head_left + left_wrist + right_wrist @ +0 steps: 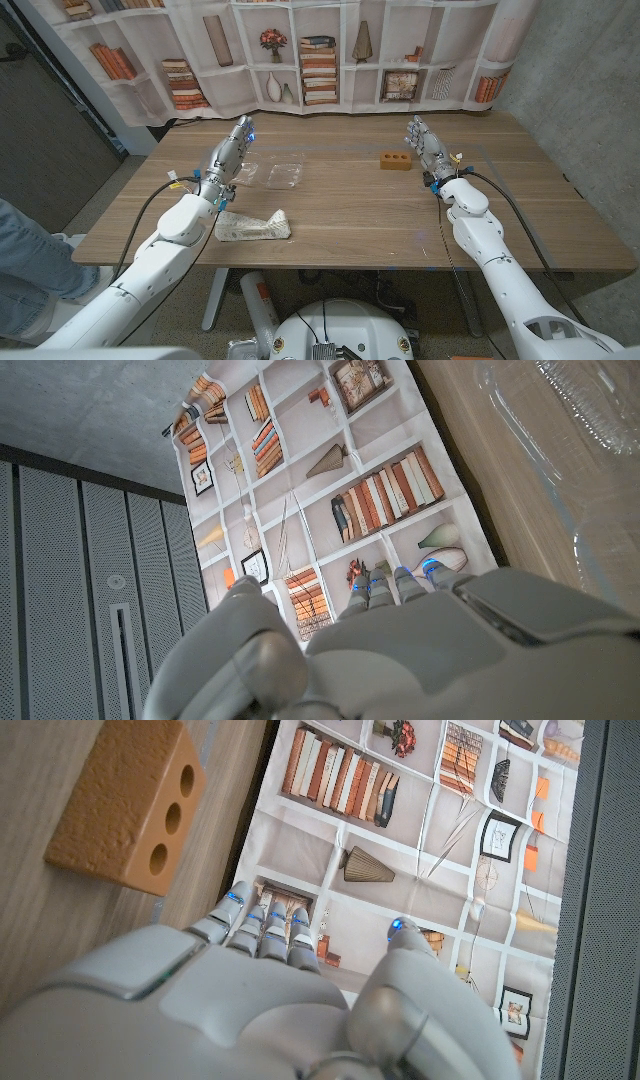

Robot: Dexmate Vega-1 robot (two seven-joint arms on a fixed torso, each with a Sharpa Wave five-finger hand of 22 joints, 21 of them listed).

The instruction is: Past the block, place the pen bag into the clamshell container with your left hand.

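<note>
The pen bag (252, 227), a pale crumpled pouch, lies near the table's front edge beside my left forearm. A clear clamshell container (274, 174) lies open on the table further back, its plastic also in the left wrist view (580, 420). The orange block (395, 161) with holes sits right of centre; the right wrist view shows the block (125, 805) close by. My left hand (229, 155) is raised beside the clamshell's left half, fingers extended, holding nothing. My right hand (428, 147) stands just right of the block, fingers extended and empty.
A curtain printed with bookshelves (330, 50) hangs behind the table's far edge. A person's leg in jeans (25, 260) shows at the left edge, off the table. Bare wood (370, 220) stretches between the arms.
</note>
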